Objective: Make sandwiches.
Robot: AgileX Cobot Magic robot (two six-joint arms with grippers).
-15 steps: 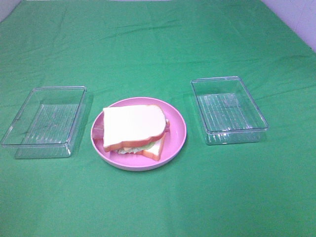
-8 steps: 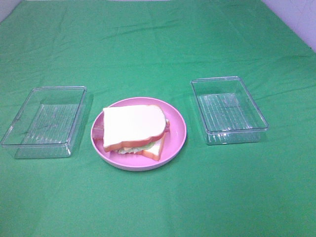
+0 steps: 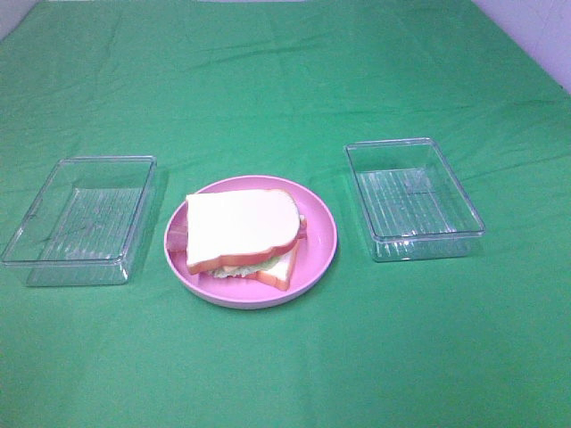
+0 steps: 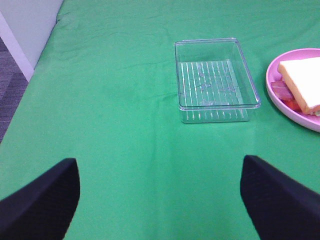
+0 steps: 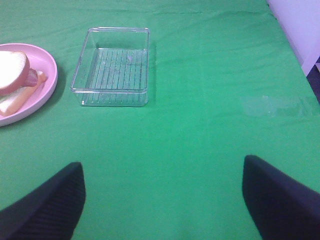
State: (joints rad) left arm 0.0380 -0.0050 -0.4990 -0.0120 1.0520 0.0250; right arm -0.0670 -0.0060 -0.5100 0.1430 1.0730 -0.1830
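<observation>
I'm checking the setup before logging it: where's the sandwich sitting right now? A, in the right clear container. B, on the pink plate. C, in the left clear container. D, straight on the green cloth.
B: the sandwich rests on the pink plate, and both clear containers hold nothing.

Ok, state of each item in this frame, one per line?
sandwich: assembled, lying on the plate, top slice askew
pink plate: upright, holding the sandwich
left clear container: lidless, empty
right clear container: lidless, empty
left gripper: open, holding nothing
right gripper: open, holding nothing
</observation>
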